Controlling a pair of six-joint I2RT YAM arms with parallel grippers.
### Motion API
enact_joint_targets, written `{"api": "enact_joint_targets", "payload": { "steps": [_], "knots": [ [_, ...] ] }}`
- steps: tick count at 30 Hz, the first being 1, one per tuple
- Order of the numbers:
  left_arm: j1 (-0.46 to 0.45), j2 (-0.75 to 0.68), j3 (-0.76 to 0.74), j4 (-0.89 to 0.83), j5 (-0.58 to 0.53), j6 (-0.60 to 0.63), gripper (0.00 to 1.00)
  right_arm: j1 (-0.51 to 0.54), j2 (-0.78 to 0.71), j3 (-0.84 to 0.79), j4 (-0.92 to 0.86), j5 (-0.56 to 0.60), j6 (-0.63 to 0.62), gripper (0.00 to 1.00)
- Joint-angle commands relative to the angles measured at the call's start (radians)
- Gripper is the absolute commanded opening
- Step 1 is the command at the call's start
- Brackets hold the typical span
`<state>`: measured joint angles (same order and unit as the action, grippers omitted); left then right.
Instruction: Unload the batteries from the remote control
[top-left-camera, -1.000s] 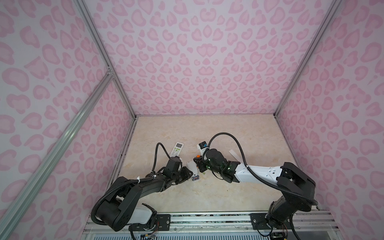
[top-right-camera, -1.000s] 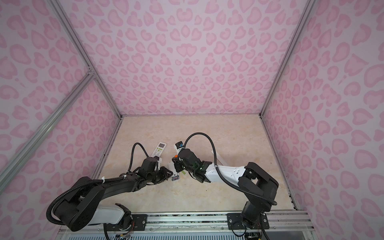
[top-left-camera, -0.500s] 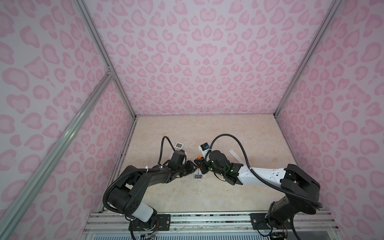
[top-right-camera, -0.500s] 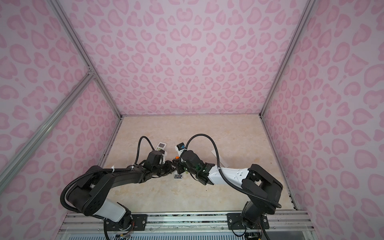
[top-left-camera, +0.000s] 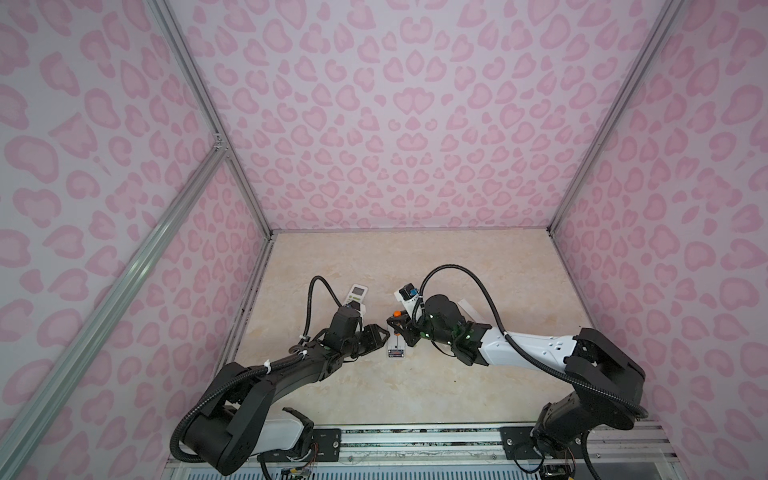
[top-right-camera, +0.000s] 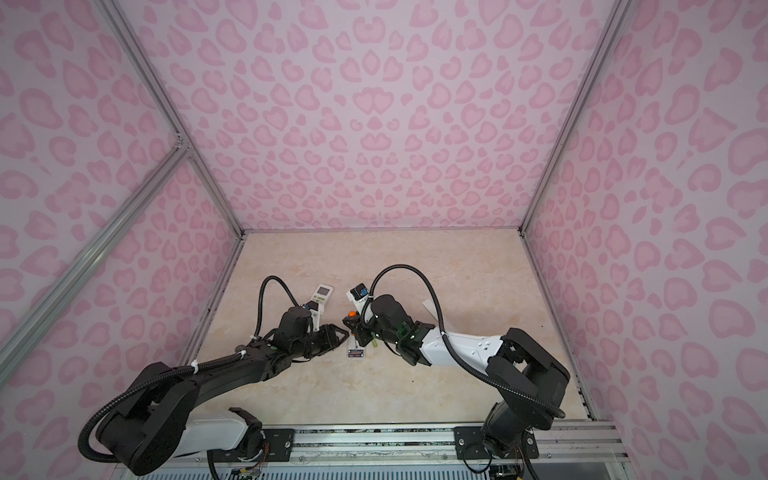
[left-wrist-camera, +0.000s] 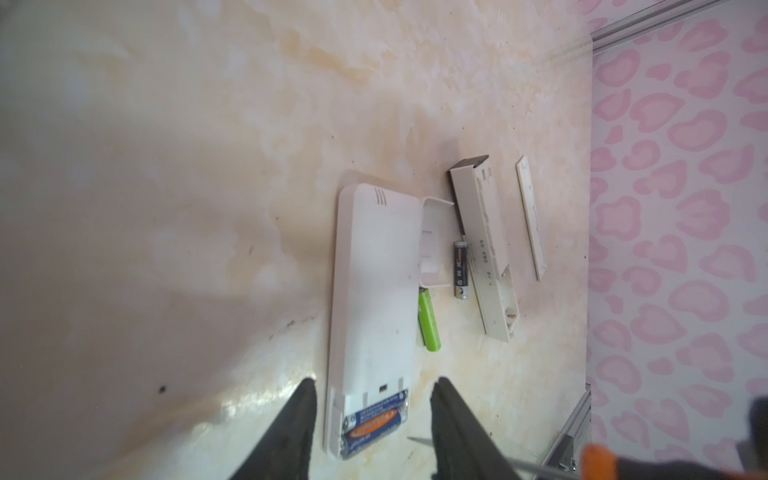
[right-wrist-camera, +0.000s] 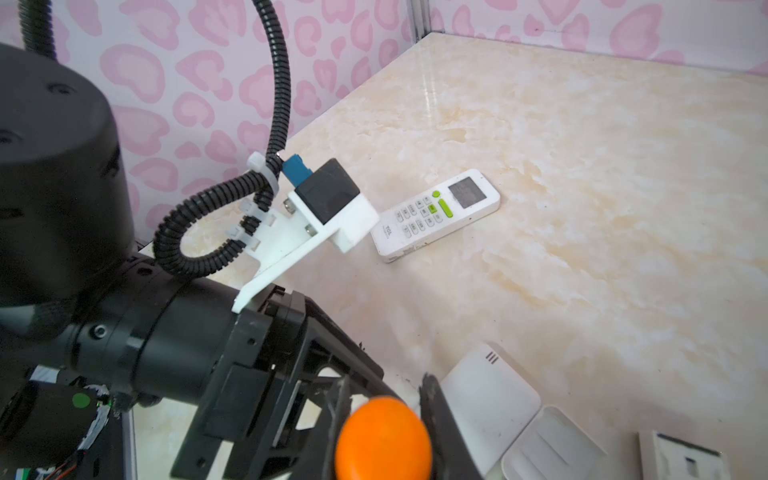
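**Operator:** Which step am I on?

**Spotter:** Part-way through, by my reading. Your long white plastic remote (left-wrist-camera: 374, 282) lies face down on the cream marbled tabletop (left-wrist-camera: 208, 166) with its battery bay uncovered. 2 blue-and-orange cylinder cells (left-wrist-camera: 374, 424) sit side by side in that bay. A lime-green cell (left-wrist-camera: 429, 320) and a black cell (left-wrist-camera: 460, 270) lie loose on the tabletop just beside the remote. Next to them are a curved white bay cover (left-wrist-camera: 436, 237) and a slimmer white remote (left-wrist-camera: 484, 249).

**Operator:** And the tools?

**Spotter:** Your left tool (left-wrist-camera: 375, 386) has its jaws apart, 1 on either side of the bay end, and neither seems to touch the casing. Your right tool (right-wrist-camera: 385, 380) is clamped on the butt of the orange-handled screwdriver (right-wrist-camera: 382, 436). Its thin metal tip shows in the left wrist view, just beside the left tool.

**Operator:** What does the next move need?

**Spotter:** I'd say you should steady the casing with the left tool first. Then work the tip under 1 end of the nearer cell and lever it up — lightly, because round cells may roll once they are free.

**Operator:** Is anything readable?

**Spotter:** Only "TCL", on the white keypad remote with green buttons (right-wrist-camera: 436, 214), which lies well apart from the rest. The print on the blue and black cells is too blurred to read.
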<state>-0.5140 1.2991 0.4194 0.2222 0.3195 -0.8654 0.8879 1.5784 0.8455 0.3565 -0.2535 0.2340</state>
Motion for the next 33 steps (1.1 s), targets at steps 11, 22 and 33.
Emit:
{"api": "enact_joint_targets", "payload": {
  "steps": [11, 22, 33],
  "knots": [
    [-0.159, -0.175, -0.159, 0.000, -0.085, -0.140, 0.29, -0.014, 0.033, -0.053, 0.106, -0.145, -0.159, 0.00],
    [-0.219, -0.104, -0.126, 0.026, -0.118, -0.176, 0.22, -0.009, -0.014, -0.069, 0.115, -0.120, -0.183, 0.00],
    [-0.222, -0.057, -0.106, 0.037, -0.115, -0.179, 0.20, -0.015, 0.018, -0.053, 0.117, -0.142, -0.219, 0.00]
  ]
}}
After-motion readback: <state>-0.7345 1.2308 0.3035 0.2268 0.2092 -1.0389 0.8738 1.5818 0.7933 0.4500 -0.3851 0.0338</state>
